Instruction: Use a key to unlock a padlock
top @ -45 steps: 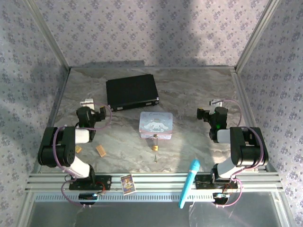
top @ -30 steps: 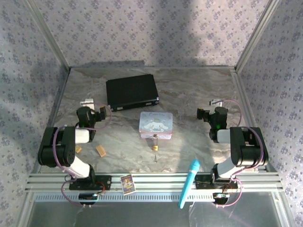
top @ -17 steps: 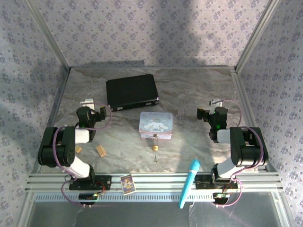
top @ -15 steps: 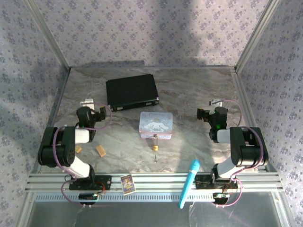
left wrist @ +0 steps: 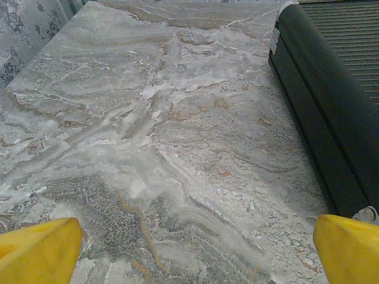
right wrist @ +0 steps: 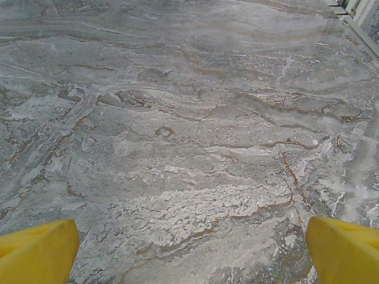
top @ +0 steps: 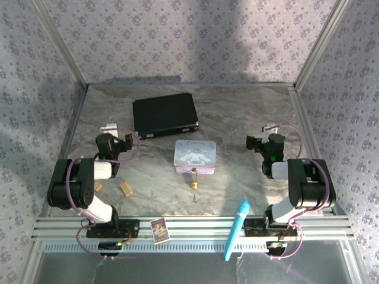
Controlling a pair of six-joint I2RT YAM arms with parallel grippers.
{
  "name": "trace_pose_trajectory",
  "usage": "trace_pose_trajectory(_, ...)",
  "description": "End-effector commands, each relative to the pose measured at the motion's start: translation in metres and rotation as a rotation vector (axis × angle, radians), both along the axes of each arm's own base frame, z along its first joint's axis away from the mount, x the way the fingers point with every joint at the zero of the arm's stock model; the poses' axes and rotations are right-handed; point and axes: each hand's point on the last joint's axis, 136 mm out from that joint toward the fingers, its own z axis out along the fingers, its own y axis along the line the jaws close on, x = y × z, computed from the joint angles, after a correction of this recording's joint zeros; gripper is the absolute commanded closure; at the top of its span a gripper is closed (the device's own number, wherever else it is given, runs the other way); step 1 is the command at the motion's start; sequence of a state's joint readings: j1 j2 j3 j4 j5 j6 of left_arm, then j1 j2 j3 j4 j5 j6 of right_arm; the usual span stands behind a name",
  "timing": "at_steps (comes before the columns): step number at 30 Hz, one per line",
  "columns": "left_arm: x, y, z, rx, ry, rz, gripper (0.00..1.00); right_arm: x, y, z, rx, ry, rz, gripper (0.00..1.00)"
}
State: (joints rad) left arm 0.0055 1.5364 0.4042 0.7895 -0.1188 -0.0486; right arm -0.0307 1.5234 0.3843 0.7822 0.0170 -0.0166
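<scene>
- Surface [top: 237, 112]: grey marbled slab with the task items at its middle, toward the near edge.
- Black case [top: 164, 115]: flat, toward the far left corner; not involved.
- Left end effector [top: 109, 128]: yellow fingertips [left wrist: 41, 251] spread wide, holding nothing, aimed at the far edge beside the case.
- Right end effector [top: 270, 128]: fingertips [right wrist: 38, 248] likewise wide apart and empty, aimed at the far edge over bare marble.
- Pastel tin [top: 194, 156]: at centre, between the arms.
- Padlock [top: 193, 185]: at the tin's near side, its long axis running far edge to near edge, shackle toward the tin. It lies inward of and behind both end effectors, and neither arm is clearly nearer.
- Key [top: 195, 198]: a faint sliver just nearward of the padlock; its orientation is too small to tell.
</scene>
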Motion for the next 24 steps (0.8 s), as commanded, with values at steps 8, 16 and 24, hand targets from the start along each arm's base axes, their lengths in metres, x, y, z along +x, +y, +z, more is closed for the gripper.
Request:
trace_pose_trajectory(8, -0.005, 0.000, 0.035, 0.001, -0.075, -0.005, 0.00, 0.002, -0.001, 0.029, -0.011, -0.031, 0.009, 0.01)
trace_pose_trajectory(16, -0.023, 0.007, 0.081, -0.145, -0.094, 0.097, 0.00, -0.020, 0.004, 0.075, 0.098, -0.048, -0.007, 0.01)
trace_pose_trajectory(24, -0.053, -0.028, 0.100, -0.638, -0.048, 0.105, 0.00, -0.053, 0.045, 0.096, 0.393, 0.096, 0.120, 0.01)
